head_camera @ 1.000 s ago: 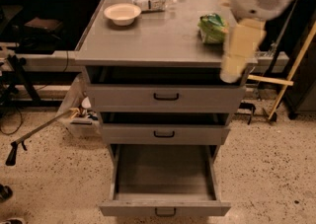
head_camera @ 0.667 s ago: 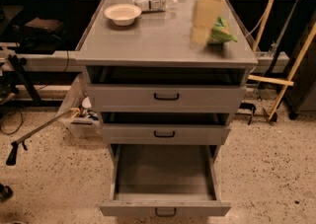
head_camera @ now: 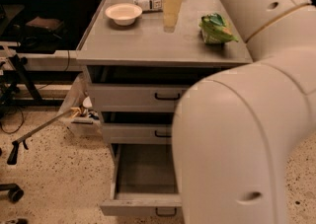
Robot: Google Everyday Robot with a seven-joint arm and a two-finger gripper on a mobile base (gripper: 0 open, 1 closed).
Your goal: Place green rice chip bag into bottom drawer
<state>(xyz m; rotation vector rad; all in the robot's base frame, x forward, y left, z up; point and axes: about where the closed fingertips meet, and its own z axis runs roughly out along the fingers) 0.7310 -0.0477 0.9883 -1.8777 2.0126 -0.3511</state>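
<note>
The green rice chip bag point(head_camera: 216, 29) lies crinkled on the right side of the grey cabinet top point(head_camera: 148, 45). My gripper point(head_camera: 171, 20) hangs over the middle back of the top, left of the bag and apart from it, with nothing in it that I can see. The bottom drawer point(head_camera: 143, 176) is pulled out and looks empty; my arm hides its right part. The two shallower drawers above it point(head_camera: 138, 97) are slightly out.
A white bowl point(head_camera: 123, 13) and a lying clear bottle point(head_camera: 149, 2) sit at the back left of the top. My arm's big elbow point(head_camera: 237, 134) fills the right foreground. A bin point(head_camera: 81, 114) and a stick stand left of the cabinet.
My gripper has moved left from beside the bag to the middle of the top. The arm's elbow now covers the right of the cabinet. The bag has not moved.
</note>
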